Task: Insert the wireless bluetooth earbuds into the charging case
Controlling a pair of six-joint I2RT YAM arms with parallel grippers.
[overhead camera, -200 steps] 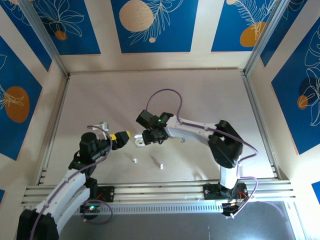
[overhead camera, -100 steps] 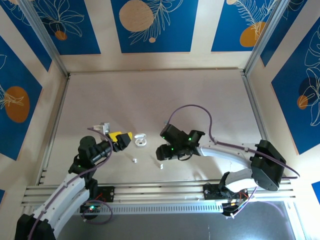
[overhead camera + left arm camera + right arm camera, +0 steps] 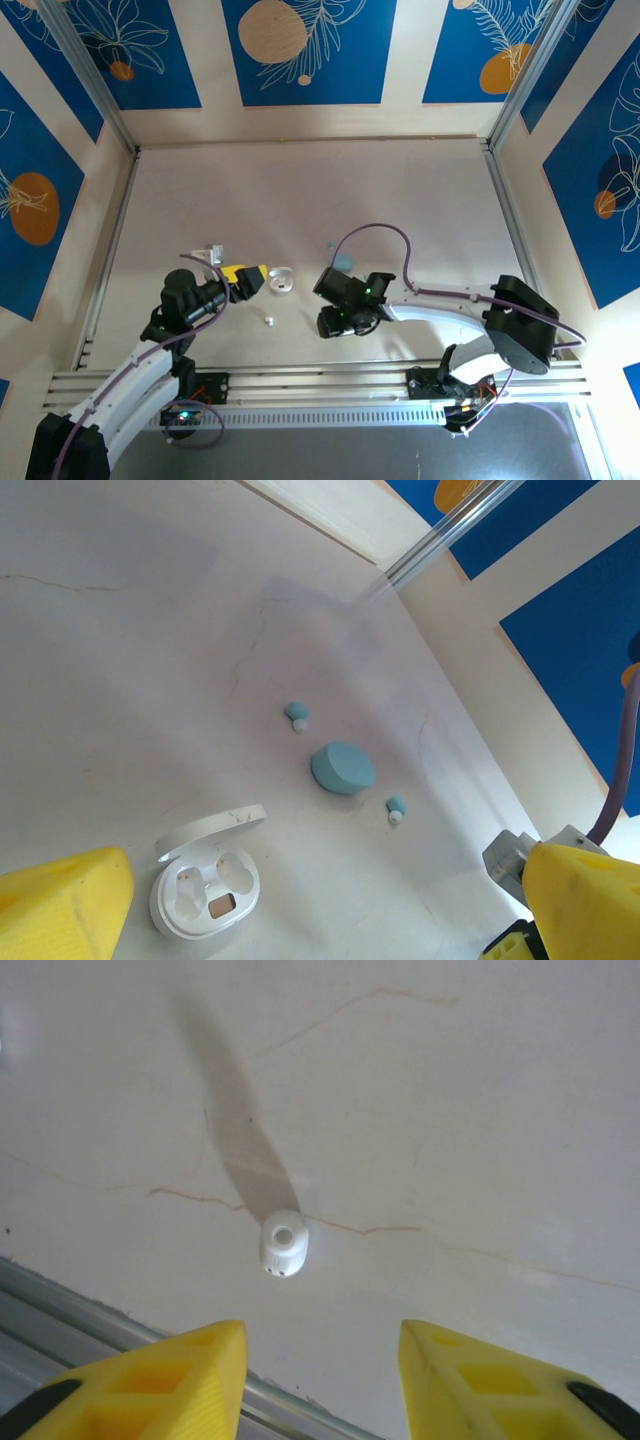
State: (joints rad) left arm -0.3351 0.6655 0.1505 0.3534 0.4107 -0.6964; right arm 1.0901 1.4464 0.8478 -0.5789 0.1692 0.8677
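The white charging case [image 3: 205, 885] lies open on the table with both sockets empty; from above the case [image 3: 282, 282] sits just right of my left gripper [image 3: 248, 277]. That left gripper [image 3: 320, 915] is open, its yellow fingers wide apart, and holds nothing. A closed pale blue case [image 3: 343, 768] lies beyond, with one blue earbud [image 3: 297, 714] on its far side and another [image 3: 396, 807] to its right. My right gripper [image 3: 322, 1360] hangs open over a white earbud [image 3: 284, 1242], which lies just ahead of its fingertips. A second white earbud [image 3: 268, 321] lies left of the right gripper [image 3: 335, 322].
An aluminium rail [image 3: 320, 378] runs along the table's near edge, close to the right gripper; the same rail [image 3: 60, 1300] crosses the right wrist view at lower left. Metal posts and patterned walls [image 3: 300, 50] enclose the table.
My right arm has swung from the white case back toward the near edge and now covers the white earbud there. Its jaws have narrowed. The left gripper has barely shifted.
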